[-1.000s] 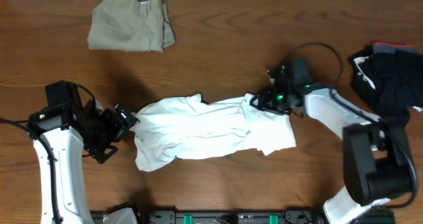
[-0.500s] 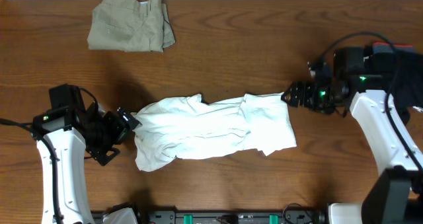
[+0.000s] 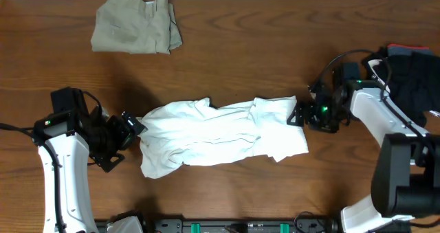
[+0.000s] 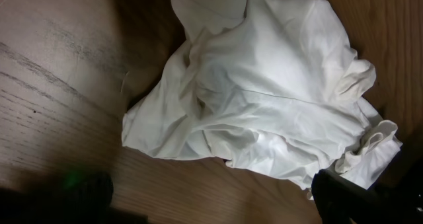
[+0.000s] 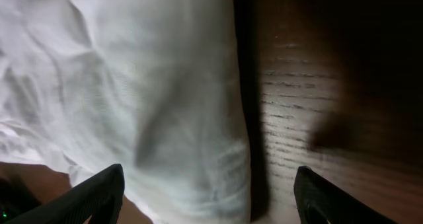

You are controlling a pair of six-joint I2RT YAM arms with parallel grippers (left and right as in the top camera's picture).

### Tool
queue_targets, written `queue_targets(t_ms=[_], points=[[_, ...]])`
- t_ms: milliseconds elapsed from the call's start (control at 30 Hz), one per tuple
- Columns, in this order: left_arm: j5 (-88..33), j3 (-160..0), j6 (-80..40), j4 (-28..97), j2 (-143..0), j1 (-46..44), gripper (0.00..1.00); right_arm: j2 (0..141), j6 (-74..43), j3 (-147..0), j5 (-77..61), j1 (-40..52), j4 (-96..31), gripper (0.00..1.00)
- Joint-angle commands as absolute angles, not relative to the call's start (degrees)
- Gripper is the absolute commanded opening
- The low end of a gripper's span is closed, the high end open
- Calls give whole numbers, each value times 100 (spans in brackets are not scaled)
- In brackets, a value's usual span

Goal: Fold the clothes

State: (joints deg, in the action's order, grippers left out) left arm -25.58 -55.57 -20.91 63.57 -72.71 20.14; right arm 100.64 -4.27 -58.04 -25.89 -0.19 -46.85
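Mid-table, toward the front edge: white T-shirt [image 3: 220, 138] lies crumpled in a long heap running left to right on the wooden table [image 3: 275, 40], unfolded, with wrinkles all over.

Left pincer [image 3: 133, 125] sits at the shirt's left end, tips well above the cloth. In the left wrist view the fingers [image 4: 360, 197] show at the bottom corners of the frame, spread wide with nothing clamped. The bulk of the shirt lies ahead of them, and a rolled hem or cuff sits just beside the finger at lower right. Bare wood shows to the left of the heap.

Right pincer [image 3: 298, 115] is at the shirt's right end, pointing at its upper right corner. In the right wrist view the fingers [image 5: 99, 194] stand wide apart. The shirt's edge lies between them and fills the left of the frame, with bare wood on the right. The jaws are not closed on the cloth. A dark shadow runs along that edge.

Khaki-beige trousers [image 3: 135, 25] lie roughly folded at the far left of the table, well apart from both arms. Black bundle [image 3: 405, 82] sits at the right table edge, just behind the right arm, with a bit of red on top.
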Motion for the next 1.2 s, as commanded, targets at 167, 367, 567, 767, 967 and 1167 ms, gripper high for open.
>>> queue_targets(t_ms=[167,367,567,767,967,1167], points=[[-2613,-5496,-2016,6361,-7262,2001,98,10486,-287,-5765,-2731,196,-4587,80],[-2613,-5496,-2016,6361,-7262,2001,98,10578,-290,-5763,-2895,423,-4456,78],[-2613,-5496,-2016,6361,-7262,2001,98,10578,-292,-5763,-2821,631,-4368,56],[-2613,-5496,-2014,6364,-7262,1999,98,10578,-600,-5763,-2482,611,-4237,31],[-2613,-5496,-2014,6364,-7262,2001,98,10578,-1061,-5763,-1841,368,-4185,12],[-2613,-5496,-2014,6364,-7262,2001,98,10578,-1184,-5763,-1555,-141,-4228,4]])
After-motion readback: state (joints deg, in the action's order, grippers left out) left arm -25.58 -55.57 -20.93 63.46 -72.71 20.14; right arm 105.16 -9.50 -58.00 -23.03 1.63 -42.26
